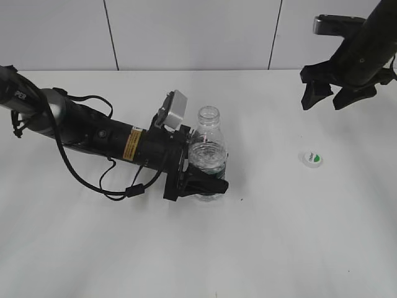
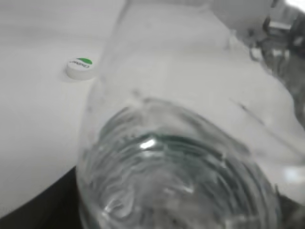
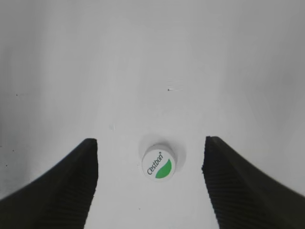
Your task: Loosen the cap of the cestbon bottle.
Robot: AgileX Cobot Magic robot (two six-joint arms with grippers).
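Note:
The cestbon bottle (image 1: 209, 152) stands upright mid-table with its neck open and no cap on it. My left gripper (image 1: 201, 180) is shut on the bottle's lower body; the bottle fills the left wrist view (image 2: 190, 157). The cap (image 1: 311, 159) lies on the table to the bottle's right, logo up. It also shows in the left wrist view (image 2: 80, 68) and in the right wrist view (image 3: 159, 163). My right gripper (image 1: 329, 96) hangs open and empty above the table, back from the cap. In the right wrist view the cap lies far below, between the fingers of the right gripper (image 3: 150, 157).
The white table (image 1: 310, 236) bears only the bottle and the cap. A tiled wall (image 1: 186, 31) rises behind it. The left arm (image 1: 93, 130) with its cables lies low across the table's left half.

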